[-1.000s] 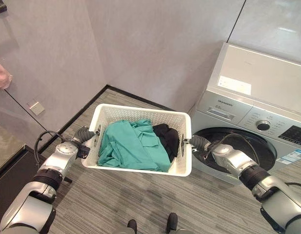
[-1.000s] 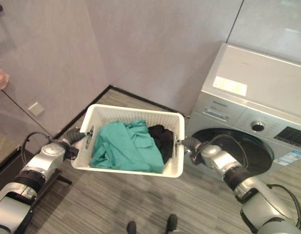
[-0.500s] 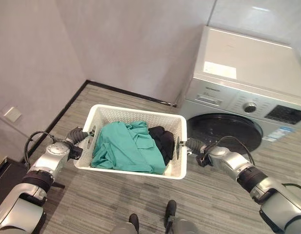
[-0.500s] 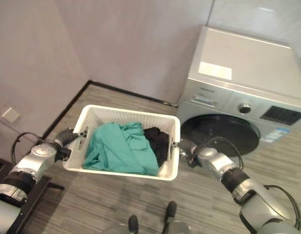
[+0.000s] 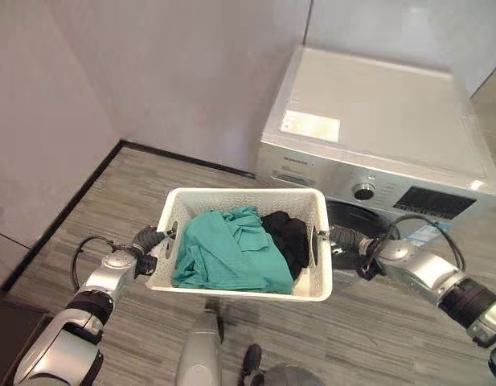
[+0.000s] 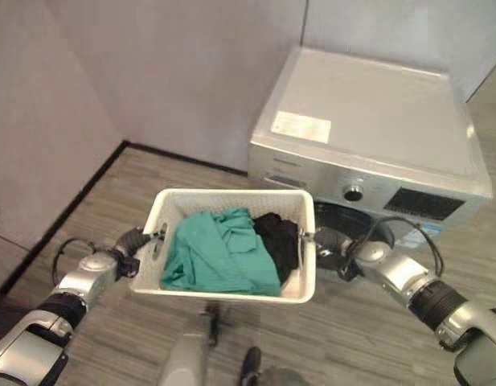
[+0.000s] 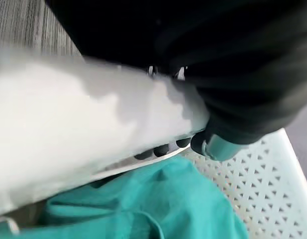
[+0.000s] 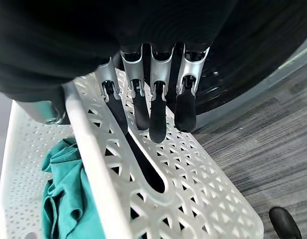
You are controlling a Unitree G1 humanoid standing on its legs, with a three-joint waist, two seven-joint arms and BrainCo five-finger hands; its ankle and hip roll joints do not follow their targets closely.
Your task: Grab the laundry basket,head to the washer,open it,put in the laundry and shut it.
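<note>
The white perforated laundry basket (image 5: pixel 243 191) hangs above the floor between my two hands. Inside lie a teal garment (image 5: pixel 231 256) and a black one (image 5: pixel 288 238). My left hand (image 5: pixel 148 240) grips the left rim, and its dark fingertips (image 7: pixel 160 149) poke through the handle slot into the basket. Over at the right rim is my right hand (image 5: pixel 341 237), thumb on the inside and fingers (image 8: pixel 156 112) flat on the outer wall (image 8: pixel 198 181) by the handle slot. The silver washer (image 5: pixel 376 121) stands just behind the basket. Its dark round door (image 5: pixel 354 217) looks shut and is partly hidden.
The washer's front panel carries a knob (image 5: pixel 363 191) and a dark display (image 5: pixel 437 202). A grey wall with a dark skirting (image 5: pixel 63 213) runs along the left and behind. Grey plank floor (image 5: pixel 392 330) lies in front of the washer.
The camera has swung right and moved nearer the washer, which now stands behind and to the right of the basket. Both hands keep their hold on the basket.
</note>
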